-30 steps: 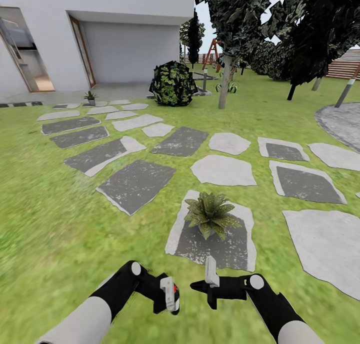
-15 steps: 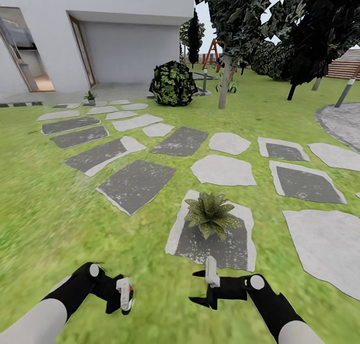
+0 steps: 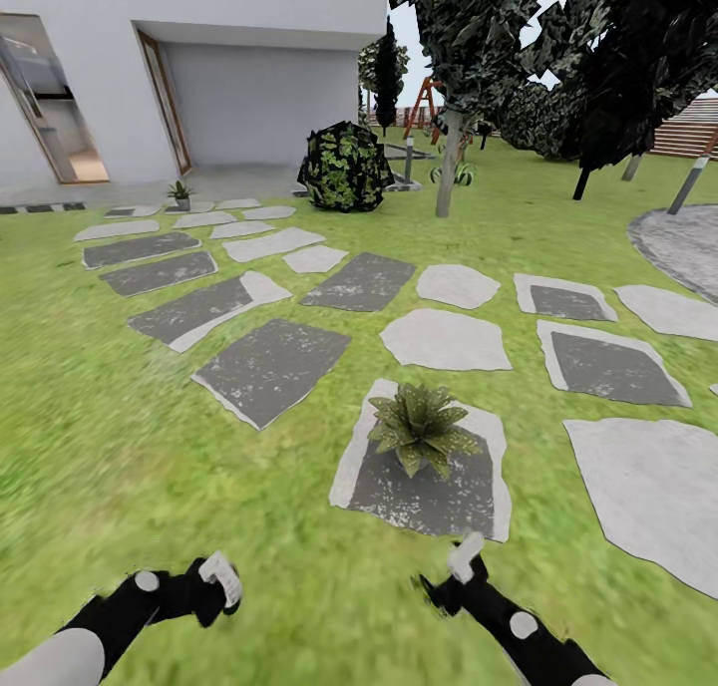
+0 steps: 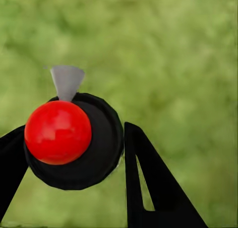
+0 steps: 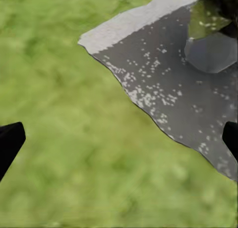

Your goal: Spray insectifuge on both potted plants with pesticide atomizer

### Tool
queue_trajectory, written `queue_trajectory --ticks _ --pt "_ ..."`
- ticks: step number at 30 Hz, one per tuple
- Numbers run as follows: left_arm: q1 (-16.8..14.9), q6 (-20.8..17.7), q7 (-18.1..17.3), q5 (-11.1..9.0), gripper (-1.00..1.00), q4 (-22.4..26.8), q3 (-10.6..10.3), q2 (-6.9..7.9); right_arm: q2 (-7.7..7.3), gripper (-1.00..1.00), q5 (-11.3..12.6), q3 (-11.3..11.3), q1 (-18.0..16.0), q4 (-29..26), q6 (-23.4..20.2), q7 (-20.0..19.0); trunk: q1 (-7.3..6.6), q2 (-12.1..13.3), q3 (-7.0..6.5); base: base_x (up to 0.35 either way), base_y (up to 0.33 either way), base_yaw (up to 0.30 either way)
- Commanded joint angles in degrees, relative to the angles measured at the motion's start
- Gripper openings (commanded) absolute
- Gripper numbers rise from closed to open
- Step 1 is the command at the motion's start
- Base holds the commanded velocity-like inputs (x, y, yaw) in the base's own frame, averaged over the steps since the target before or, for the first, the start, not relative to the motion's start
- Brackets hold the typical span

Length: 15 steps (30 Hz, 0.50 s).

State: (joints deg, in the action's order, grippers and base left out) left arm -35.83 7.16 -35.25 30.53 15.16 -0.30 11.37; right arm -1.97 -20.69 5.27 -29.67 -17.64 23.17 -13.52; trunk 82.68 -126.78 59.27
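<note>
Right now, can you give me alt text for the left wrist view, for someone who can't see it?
The left gripper holds the pesticide atomizer between its black fingers, seen end-on as a round black body with a glossy red ball and a small grey cone. Behind it is blurred green lawn.

Ahead of me stood a white house (image 3: 199,28) with a recessed porch and an open doorway (image 3: 55,118) at its left end. A round, mottled dark bush (image 3: 345,166) sat near the porch. Just beside it I saw a pale tree trunk (image 3: 449,172), and behind that a red swing frame (image 3: 423,103). A curved grey paved patch (image 3: 686,247) lay at my far right.
</note>
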Motion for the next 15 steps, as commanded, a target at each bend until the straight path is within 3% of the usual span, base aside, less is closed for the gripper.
queue_trajectory --ticks 1,2,3,5,7,11,14,15 --pt "0.0 1.5 2.7 -1.6 -1.0 -1.7 0.3 -0.19 -0.12 1.0 0.7 0.3 0.0 1.4 0.6 4.1 -0.01 0.0 0.04 0.0 0.0 0.0" --pt "0.0 3.4 6.6 -4.5 -1.0 -4.1 0.5 -0.65 -0.25 1.0 1.9 0.3 0.1 3.2 2.2 8.7 -0.01 0.0 0.04 0.0 0.0 0.0" --pt "0.0 4.6 9.1 -6.3 -1.0 -5.7 0.5 -1.03 -0.35 1.0 2.6 0.3 0.2 4.2 4.1 10.8 -0.01 0.0 0.04 0.0 0.0 0.0" --pt "0.2 6.4 14.9 -10.7 -1.0 -8.8 0.6 -1.74 -0.61 1.0 3.9 0.2 1.5 6.6 10.4 13.4 -0.01 0.0 0.04 0.0 0.0 0.0" --pt "1.5 7.1 18.6 -14.0 -1.0 -9.7 0.7 -2.12 -0.69 1.0 5.0 0.2 3.4 8.3 14.3 15.4 -0.01 0.0 0.04 0.0 0.0 0.0" --pt "5.2 11.2 22.4 -23.2 -1.0 -10.5 0.7 -2.38 -0.74 1.0 11.2 0.2 7.5 9.7 19.4 24.2 -0.01 0.0 0.04 0.0 0.0 0.0" --pt "6.7 12.6 24.3 -28.7 -1.0 -10.7 0.7 -2.58 -0.75 1.0 12.5 0.3 8.2 11.4 20.5 26.0 -0.01 0.0 0.04 0.0 0.0 0.0" --pt "7.0 12.7 25.2 -29.7 -1.0 -10.7 0.7 -2.58 -0.73 1.0 12.7 0.3 8.3 11.7 20.6 26.1 -0.01 0.0 0.04 0.0 0.0 0.0"
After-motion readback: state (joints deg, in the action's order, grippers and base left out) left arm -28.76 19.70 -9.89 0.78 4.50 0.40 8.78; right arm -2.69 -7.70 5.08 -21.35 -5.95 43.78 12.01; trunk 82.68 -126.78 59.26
